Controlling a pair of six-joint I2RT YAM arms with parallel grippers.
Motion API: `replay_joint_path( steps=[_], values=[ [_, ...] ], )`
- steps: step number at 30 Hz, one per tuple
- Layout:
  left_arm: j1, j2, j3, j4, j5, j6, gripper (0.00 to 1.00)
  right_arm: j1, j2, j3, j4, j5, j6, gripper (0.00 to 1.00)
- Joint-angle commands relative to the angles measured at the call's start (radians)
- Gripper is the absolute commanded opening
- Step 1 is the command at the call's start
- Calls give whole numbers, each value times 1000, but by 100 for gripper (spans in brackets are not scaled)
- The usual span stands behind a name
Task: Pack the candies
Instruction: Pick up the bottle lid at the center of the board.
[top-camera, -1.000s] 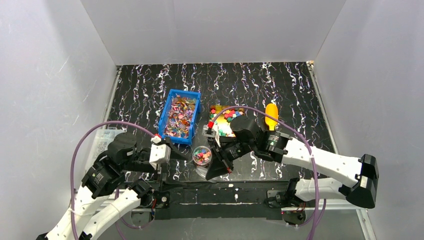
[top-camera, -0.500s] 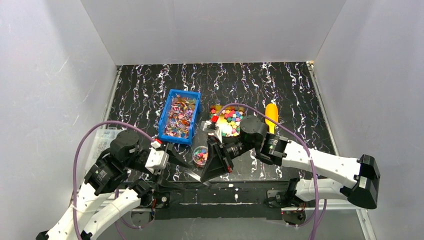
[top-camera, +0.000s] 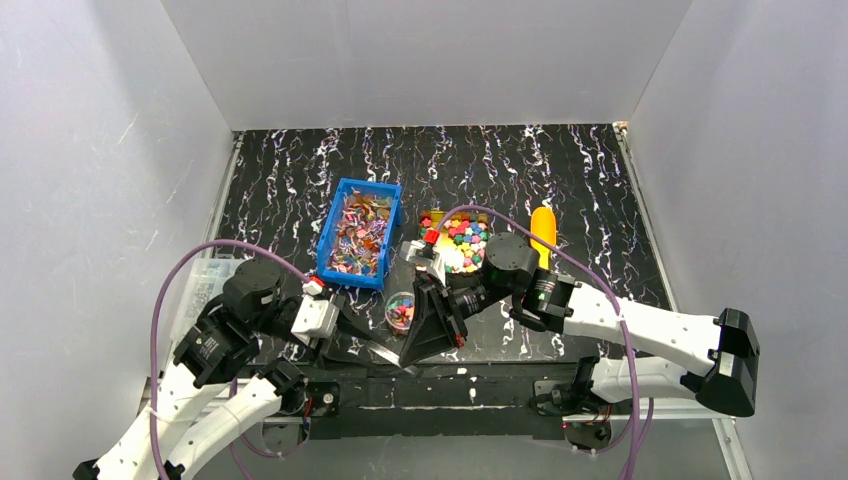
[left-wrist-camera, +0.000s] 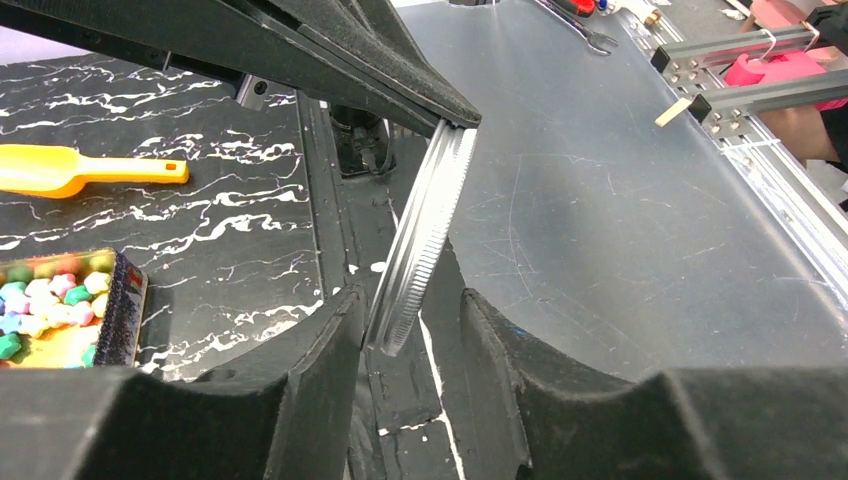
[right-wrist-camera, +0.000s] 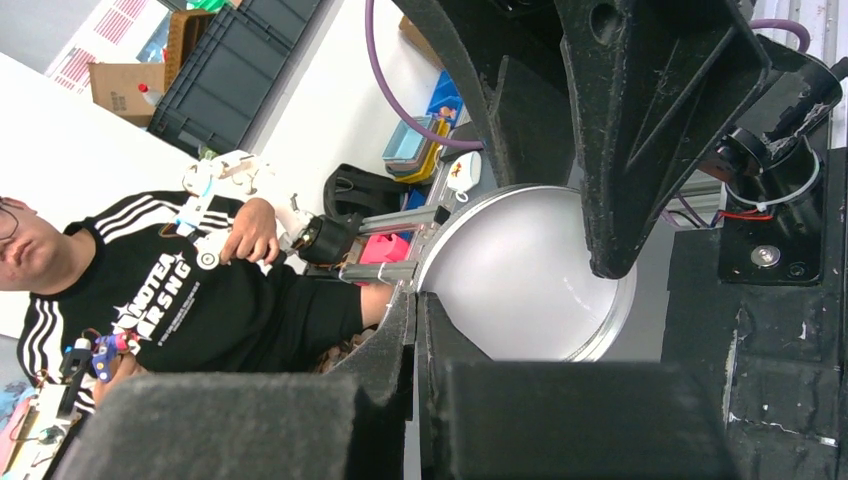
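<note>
The candies lie in three places: flat wrapped ones in a blue bin (top-camera: 360, 235), chunky ones in a yellow tin (top-camera: 458, 242), and a mix in a small clear jar (top-camera: 402, 311). My right gripper (top-camera: 408, 361) is shut on the rim of a round metal lid (right-wrist-camera: 530, 275), which it holds on edge over the table's near edge. My left gripper (left-wrist-camera: 412, 330) straddles the opposite rim of the lid (left-wrist-camera: 420, 240). Its jaws stand open: one finger is against the ribbed edge, the other is apart from it.
A yellow scoop (top-camera: 542, 230) lies right of the tin. The black frame rail (top-camera: 440, 385) runs under both grippers at the near edge. A clear box (top-camera: 205, 285) sits at the far left. A person is in the right wrist view's background.
The right arm lifted the lid. The left jaws have narrowed around the lid's rim.
</note>
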Motion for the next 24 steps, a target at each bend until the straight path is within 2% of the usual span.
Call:
replay_joint_path(
  steps=[1,12,17,24],
  values=[
    [1,6,-6,7,26,7,36,10,-20,0,56,-15,6,1],
    [1,19,8,3,35,12,1,10,-47,-11,-6,7,-39,1],
    [2,37,12,-3,23,-11,0,11,-76,30,-170,68,-155,35],
    [1,38,-7,-25,-78,-97,0,10,-141,132,-490,273,-355,49]
  ],
)
